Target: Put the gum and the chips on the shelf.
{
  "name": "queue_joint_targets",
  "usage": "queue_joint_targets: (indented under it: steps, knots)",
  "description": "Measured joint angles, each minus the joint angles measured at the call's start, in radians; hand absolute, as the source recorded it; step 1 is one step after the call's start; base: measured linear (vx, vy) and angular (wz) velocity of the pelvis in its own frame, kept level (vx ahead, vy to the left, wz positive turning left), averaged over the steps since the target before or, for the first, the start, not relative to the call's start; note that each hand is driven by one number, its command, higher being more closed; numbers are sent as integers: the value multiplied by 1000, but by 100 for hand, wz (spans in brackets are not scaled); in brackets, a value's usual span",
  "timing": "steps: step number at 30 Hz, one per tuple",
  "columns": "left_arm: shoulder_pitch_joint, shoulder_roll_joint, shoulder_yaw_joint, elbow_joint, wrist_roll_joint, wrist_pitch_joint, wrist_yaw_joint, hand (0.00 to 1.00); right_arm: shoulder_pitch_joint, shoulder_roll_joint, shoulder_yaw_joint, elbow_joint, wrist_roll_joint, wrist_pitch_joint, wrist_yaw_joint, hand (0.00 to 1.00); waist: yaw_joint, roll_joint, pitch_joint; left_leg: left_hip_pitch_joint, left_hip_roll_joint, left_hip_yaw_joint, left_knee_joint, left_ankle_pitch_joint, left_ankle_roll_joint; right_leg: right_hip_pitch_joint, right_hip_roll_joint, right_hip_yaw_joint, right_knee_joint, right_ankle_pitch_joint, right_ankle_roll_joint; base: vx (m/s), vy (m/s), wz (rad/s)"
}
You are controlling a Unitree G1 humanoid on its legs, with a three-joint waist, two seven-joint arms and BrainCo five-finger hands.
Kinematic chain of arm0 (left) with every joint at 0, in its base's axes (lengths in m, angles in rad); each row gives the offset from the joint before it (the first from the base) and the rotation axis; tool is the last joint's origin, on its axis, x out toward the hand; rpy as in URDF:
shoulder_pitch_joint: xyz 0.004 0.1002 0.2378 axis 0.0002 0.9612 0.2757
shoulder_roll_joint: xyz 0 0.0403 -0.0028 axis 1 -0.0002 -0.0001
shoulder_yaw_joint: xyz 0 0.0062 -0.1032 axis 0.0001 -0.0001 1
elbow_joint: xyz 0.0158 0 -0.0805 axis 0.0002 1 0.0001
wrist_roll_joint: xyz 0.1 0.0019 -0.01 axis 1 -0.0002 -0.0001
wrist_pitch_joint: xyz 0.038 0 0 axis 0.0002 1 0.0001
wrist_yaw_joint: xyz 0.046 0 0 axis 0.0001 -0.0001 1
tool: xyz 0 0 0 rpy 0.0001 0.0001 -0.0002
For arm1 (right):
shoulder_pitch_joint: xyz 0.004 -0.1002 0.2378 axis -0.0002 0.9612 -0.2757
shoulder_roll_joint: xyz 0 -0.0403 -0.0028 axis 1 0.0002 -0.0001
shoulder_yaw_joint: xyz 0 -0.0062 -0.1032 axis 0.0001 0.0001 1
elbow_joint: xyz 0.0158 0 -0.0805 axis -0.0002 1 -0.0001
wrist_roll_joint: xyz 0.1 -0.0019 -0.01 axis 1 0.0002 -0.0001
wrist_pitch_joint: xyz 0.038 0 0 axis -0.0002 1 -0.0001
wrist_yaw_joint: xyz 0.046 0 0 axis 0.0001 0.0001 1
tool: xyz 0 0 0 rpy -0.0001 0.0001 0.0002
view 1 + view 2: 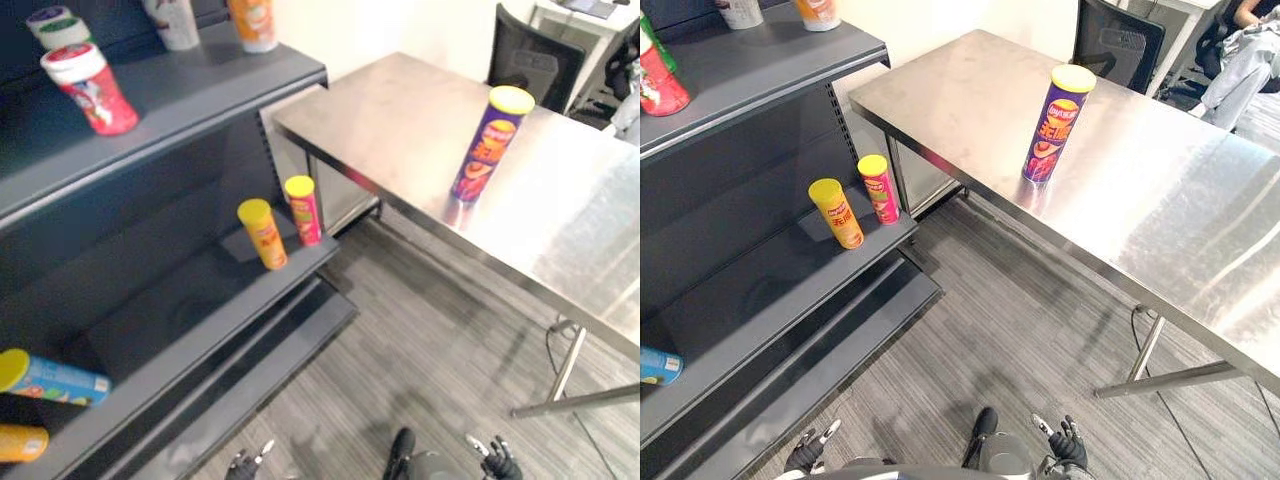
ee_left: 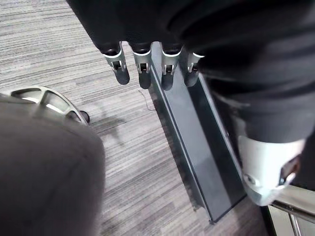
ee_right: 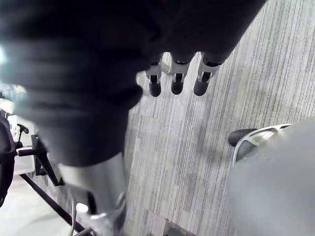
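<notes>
Chips can [image 1: 489, 143], purple with a yellow lid, stands upright on the steel worktop [image 1: 400, 110], well apart from the shelf [image 1: 200, 80]. It looks like a stiff, light tube with a glossy wall, so it will probably slip in a loose hold. Being tall and narrow, it would tip at a sideways nudge. The best hold is likely round the middle of the body, fingers on one side and thumb opposite. The lid could pop off if gripped, and a hard squeeze could dent the tube or crush what is inside. Two small cans [image 1: 262, 233] stand on the shelf's middle board.

The left robot hand [image 1: 250, 465] hangs low near the shelf's foot, and the right robot hand [image 1: 497, 460] hangs farther out from the shelf. Both have straight, relaxed fingers and hold nothing.
</notes>
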Motion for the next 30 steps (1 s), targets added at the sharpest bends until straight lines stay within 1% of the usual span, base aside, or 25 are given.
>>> queue_joint_targets:
  steps: [1, 3, 4, 5, 7, 8, 9, 10, 11, 12, 13, 14, 16, 17, 18, 20, 21, 22, 24, 25, 26, 27, 28, 29, 30]
  knots:
    - [-4, 0, -1, 0, 0, 0, -2, 0, 0, 0, -8, 0, 0, 0, 0, 0, -3, 1, 1, 0, -2, -1, 1, 0, 0, -12, -9, 1, 25, -13, 1, -38, 44, 8]
    - [-12, 0, -6, 0, 0, 1, -10, 0, -1, -1, -12, -1, 1, -5, 0, 0, -23, -2, 5, -1, -16, -6, 4, 0, 0, -60, -55, 2, 137, -80, 3, -58, 13, 9]
    - [-17, 0, -9, 1, 0, 2, -11, 0, 0, -1, -12, -1, 1, -8, 0, 0, -26, -3, 6, -1, -19, -7, 4, 0, 0, -73, -67, 4, 167, -99, 1, -52, -32, 7]
    - [-26, -1, -12, 1, -1, 5, -14, 0, -1, 0, -11, -1, 1, -9, -1, 0, -40, -5, 8, -2, -24, -7, 4, 0, -1, -94, -85, 7, 218, -135, 3, -17, -31, 5]
    - [-37, -4, -15, 1, -1, 13, -17, 0, -1, 0, -12, -7, 3, -11, -4, 0, -49, -5, 9, -2, -24, 0, 10, 1, -4, -124, -103, 17, 283, -182, -9, -22, -109, -7]
    - [-46, -8, -14, 0, -11, 21, -21, 0, 4, 0, -12, -17, 6, -11, -10, 0, -51, -4, 9, -1, -18, 6, 23, 3, -10, -140, -110, 25, 319, -209, -17, -3, -162, -16]
    - [-50, -11, -13, 0, -30, 24, -26, 0, 11, 2, -12, -30, 7, -12, -15, 0, -51, -4, 10, -2, -13, 6, 37, 6, -13, -147, -113, 29, 336, -223, -20, 34, -194, -15]
    - [-58, -20, -3, 0, -45, 24, -33, 0, 20, 2, -12, -46, 7, -18, -28, 0, -55, -7, 11, -7, 4, -2, 76, 8, -15, -150, -109, 33, 357, -244, -29, 43, -184, -15]
    - [-58, -27, 2, -1, -64, 23, -38, 0, 22, 1, -11, -54, 7, -20, -35, 0, -60, -8, 12, -14, 26, -21, 121, 9, -12, -146, -99, 44, 362, -256, -38, 65, -263, -28]
    - [-56, -38, 9, -3, -71, 23, -39, 0, 25, 2, -11, -73, 7, -21, -41, 0, -60, -9, 12, -23, 50, -58, 164, 15, -3, -142, -84, 61, 362, -262, -39, 88, -281, -54]
    - [-47, -42, 30, -24, -80, 21, -43, 0, 27, 3, -11, -108, 7, -26, -46, 0, -56, -20, 17, -43, 72, -130, 228, 24, 6, -133, -60, 96, 362, -267, -39, 93, -314, -91]
    - [-38, -51, 38, -44, -81, 16, -41, 0, 21, -1, -10, -127, 5, -30, -47, 0, -46, -21, 16, -58, 64, -229, 246, 14, 4, -134, -33, 144, 352, -268, -41, 75, -228, -100]
    - [-27, -61, 40, -60, -89, -2, -38, 0, 1, -10, -9, -128, 3, -30, -47, 0, -43, -20, 16, -70, 42, -323, 240, 9, 2, -128, 1, 198, 325, -265, -36, 70, -140, -98]
    - [-26, -62, 39, -61, -116, -4, -36, 0, -7, -10, -7, -124, 0, -30, -47, 0, -43, -19, 15, -85, 32, -377, 237, 0, -6, -113, 27, 230, 297, -261, -31, 121, -132, -100]
    - [-25, -62, 39, -61, -120, -5, -36, 0, -9, -11, -4, -116, 0, -30, -47, 0, -43, -17, 13, -105, 30, -420, 232, -3, -10, -96, 54, 258, 267, -260, -29, 122, -102, -83]
    - [-23, -62, 37, -67, -120, -10, -36, 0, -11, -14, 13, -109, 1, -29, -49, 0, -40, -16, 11, -141, 18, -481, 217, -5, -14, -71, 80, 299, 236, -255, -22, 155, -58, -76]
    - [-19, -63, 37, -76, -120, -14, -34, 0, -10, -19, 31, -109, 1, -28, -50, 0, -39, -16, 11, -167, 5, -526, 202, -5, -14, -56, 93, 334, 220, -247, -10, 169, -27, -77]
    - [-17, -65, 37, -81, -120, -16, -32, 0, -10, -20, 37, -109, 1, -28, -49, 0, -38, -16, 11, -179, -2, -548, 198, -4, -16, -46, 98, 350, 213, -245, -7, 183, 7, -83]
    - [-17, -70, 37, -82, -127, -22, -26, 0, -10, -21, 51, -109, 1, -28, -49, 0, -28, -14, 10, -207, -19, -601, 180, -4, -17, -15, 109, 403, 192, -236, -12, 191, 52, -85]
    - [-18, -70, 37, -83, -138, -22, -24, 0, -7, -22, 66, -109, 0, -28, -48, 0, -16, -11, 7, -224, -28, -632, 167, -4, -17, 10, 116, 442, 177, -232, -12, 253, 112, -91]
    - [-16, -72, 37, -82, -139, -24, -21, 0, -3, -21, 76, -109, 0, -28, -47, 0, -12, -7, 5, -238, -32, -651, 160, -3, -18, 27, 120, 468, 167, -231, -11, 314, 172, -111]
    - [-15, -74, 37, -82, -138, -25, -17, 0, -3, -18, 87, -109, -1, -28, -47, 0, -6, -3, 3, -249, -44, -681, 140, -1, -21, 48, 121, 499, 162, -223, -16, 322, 224, -111]
    - [-16, -76, 37, -82, -138, -26, -15, 0, -3, -18, 104, -109, -2, -28, -46, 0, 4, 0, 1, -251, -58, -706, 112, 5, -24, 62, 121, 535, 162, -225, -13, 260, 221, -106]
    - [-16, -78, 37, -82, -138, -27, -15, 0, -3, -18, 111, -109, -3, -28, -46, 0, 10, 3, -1, -250, -66, -717, 85, 19, -26, 66, 121, 554, 163, -228, -8, 258, 263, -100]
    - [-12, -86, 36, -76, -137, -26, -15, 0, -2, -19, 111, -109, -6, -29, -44, 0, 8, 21, -12, -247, -73, -740, 13, 90, -22, 74, 129, 579, 167, -238, 12, 242, 300, -73]
